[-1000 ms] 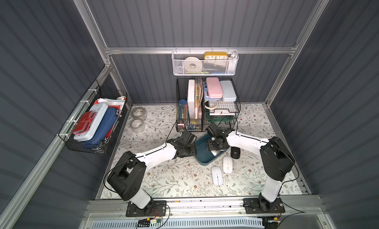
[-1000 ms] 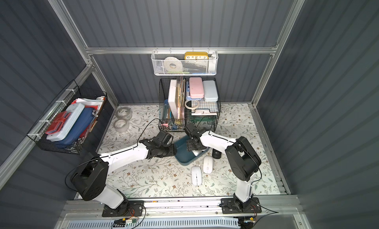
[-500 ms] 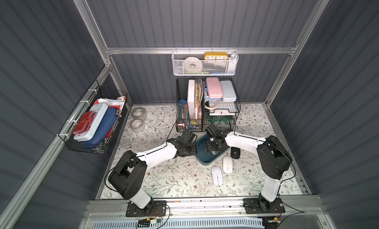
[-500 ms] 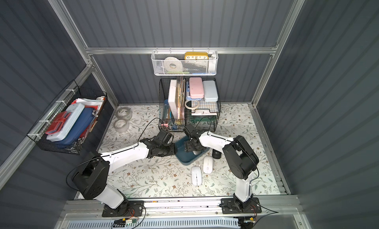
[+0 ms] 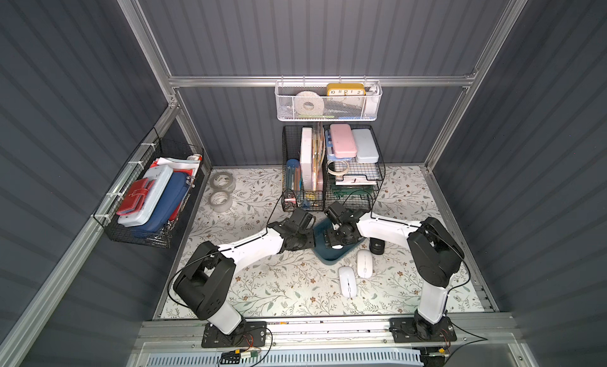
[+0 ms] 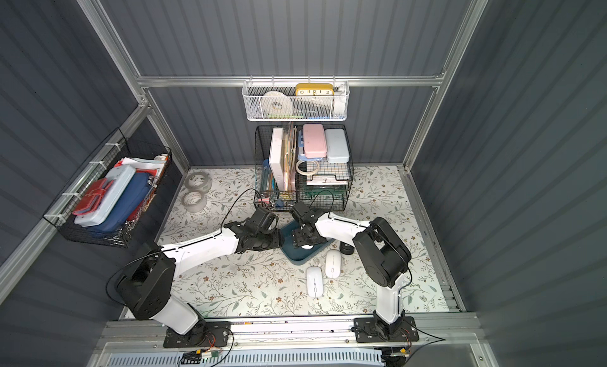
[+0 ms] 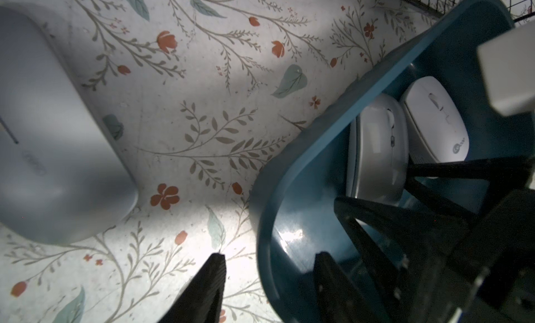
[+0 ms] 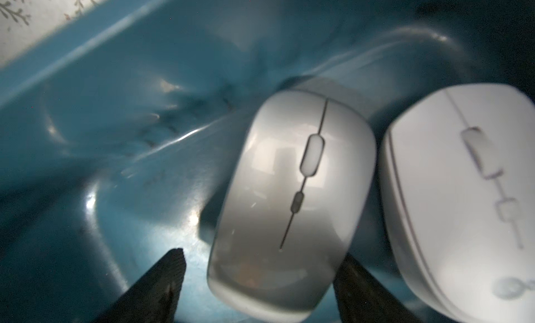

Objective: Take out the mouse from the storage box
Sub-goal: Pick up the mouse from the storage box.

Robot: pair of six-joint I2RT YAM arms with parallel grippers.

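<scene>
The storage box (image 5: pixel 331 253) is a dark teal tub on the floral table in front of the wire organisers. Two pale mice lie side by side in it: a silver-white mouse (image 8: pixel 292 197) and a white mouse (image 8: pixel 463 191). My right gripper (image 8: pixel 262 255) is inside the box, open, a finger on each side of the silver-white mouse's near end. One finger stands clear of it. My left gripper (image 7: pixel 270 255) is open astride the box's wall (image 7: pixel 289 168). One finger is outside over the table, the other inside. In both top views the right gripper (image 5: pixel 335 242) hides most of the box's contents.
Two white mice (image 5: pixel 347 281) (image 5: pixel 364 263) lie on the table in front of the box, toward its right, and a small black round thing (image 5: pixel 377 246) just right of it. Black wire organisers (image 5: pixel 331 171) stand close behind it. Two tape rolls (image 5: pixel 220 191) sit at the back left.
My right gripper has sunk a little lower into the box. The left arm and the box are nearly where they were.
</scene>
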